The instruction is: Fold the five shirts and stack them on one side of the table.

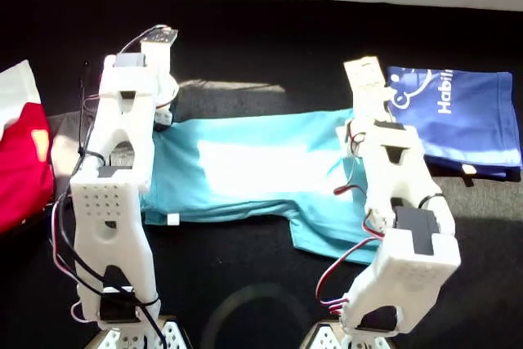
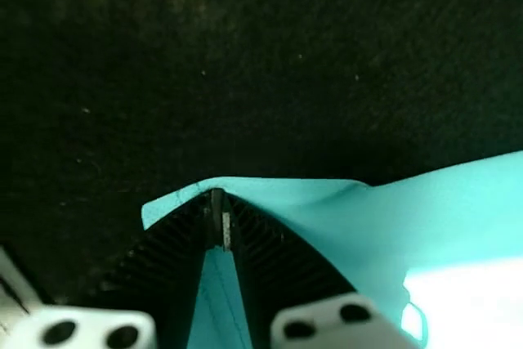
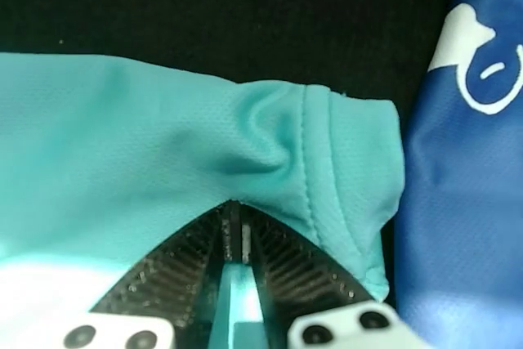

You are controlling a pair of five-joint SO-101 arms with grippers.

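Nearest the arm bases, the near edge of the teal shirt (image 1: pixel 253 169) is seen lying flat on the black table (image 1: pixel 261 30). One flap is pushed out towards the right arm's base; whether it is a sleeve or a hem cannot be told. The garment is spread between the two arms, and its long axis is laid across the table from one arm to the other.

Farther out, the far edge of the shirt is held at both ends. The left gripper (image 2: pixel 217 220) is clenched on the far left corner, with cloth pinched between the closed jaws and draped over their tips. The right gripper (image 3: pixel 237 228) is likewise clamped on the far right corner, where a stitched hem is bunched just past the tips. The bulk of the shirt therefore lies on the base side of both grippers, and each end is served by the arm on its own side.

The step in hand is judged to be a lengthwise fold. The pinched far edge would have to be carried towards the bases, across the long axis, with both corners kept level so that the cloth is not skewed.

Just beside the right gripper, a folded blue shirt (image 1: pixel 466 120) is found, close enough to be dragged if that corner is swung wide. A red shirt (image 1: pixel 20 161) is heaped at the table's left edge, well apart from the fold.
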